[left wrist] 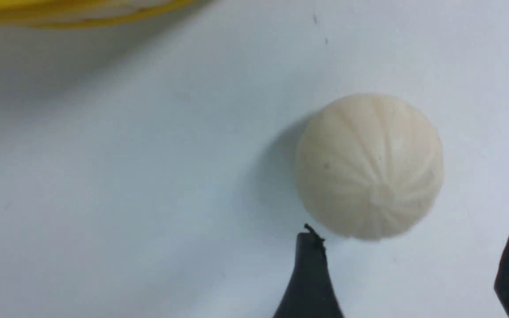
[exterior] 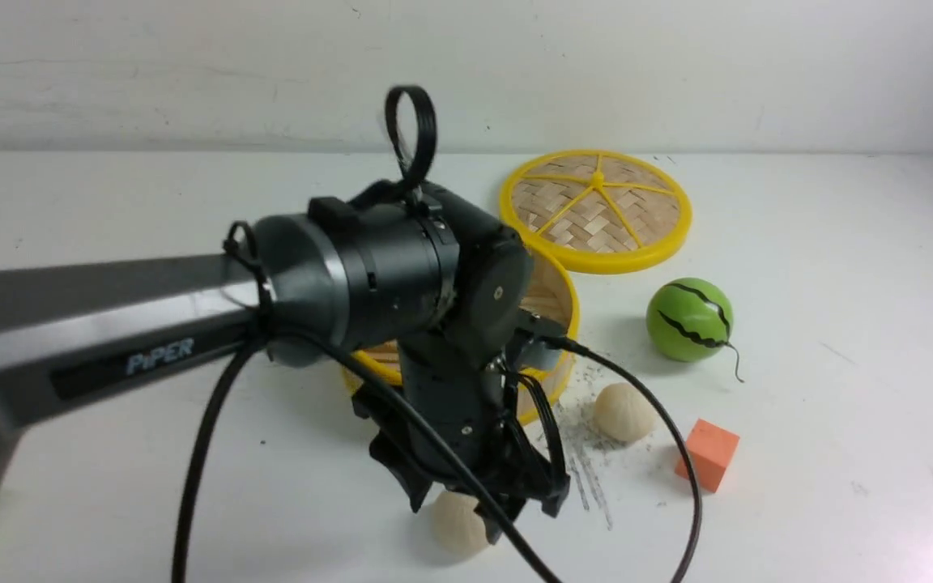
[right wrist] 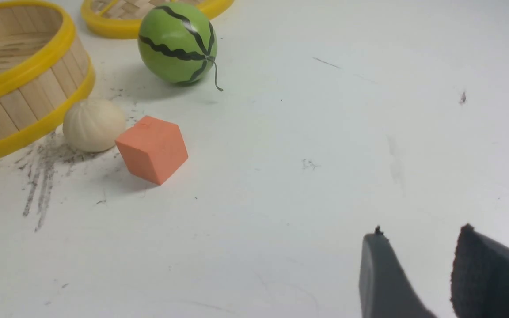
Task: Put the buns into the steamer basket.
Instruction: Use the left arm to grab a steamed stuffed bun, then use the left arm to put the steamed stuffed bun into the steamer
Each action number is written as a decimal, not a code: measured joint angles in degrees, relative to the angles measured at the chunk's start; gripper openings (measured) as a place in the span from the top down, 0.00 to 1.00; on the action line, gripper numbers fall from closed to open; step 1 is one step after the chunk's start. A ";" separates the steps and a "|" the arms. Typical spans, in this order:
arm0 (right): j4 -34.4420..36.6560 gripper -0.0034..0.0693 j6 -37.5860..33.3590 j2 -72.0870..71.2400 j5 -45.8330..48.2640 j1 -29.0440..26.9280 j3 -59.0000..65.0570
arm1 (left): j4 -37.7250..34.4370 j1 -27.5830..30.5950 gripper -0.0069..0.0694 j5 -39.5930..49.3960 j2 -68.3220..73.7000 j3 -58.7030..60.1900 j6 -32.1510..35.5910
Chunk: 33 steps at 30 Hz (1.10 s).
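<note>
- Probably light, firm, slightly slick, the nearer bun (exterior: 452, 526) sits at six o'clock from the steamer basket (exterior: 571, 304).
- Best pinched across its widest sides.
- Left gripper (left wrist: 414, 235), right gripper (right wrist: 422, 229): jaws apart.

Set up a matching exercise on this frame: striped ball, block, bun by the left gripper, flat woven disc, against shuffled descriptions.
1. striped ball
2. block
3. bun by the left gripper
4. flat woven disc

A. orange
B. yellow rim
C. on the table, outside the basket
D. green

1-D, 2-A, 3-C, 4-B
</note>
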 joint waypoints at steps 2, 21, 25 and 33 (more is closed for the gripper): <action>0.00 0.62 0.00 0.00 0.00 0.00 0.00 | 1.32 0.00 0.23 -1.72 1.86 0.00 -0.29; 0.00 0.62 0.00 0.00 0.00 0.00 0.00 | 6.43 -0.08 0.79 -1.17 4.85 -5.87 -3.51; 0.00 0.62 0.00 0.00 0.00 0.00 0.00 | 9.01 -0.08 0.91 -0.56 2.67 -12.43 -3.33; 0.00 0.62 0.00 0.00 0.00 0.00 0.00 | 9.70 4.80 0.91 -3.38 4.87 -25.01 -3.38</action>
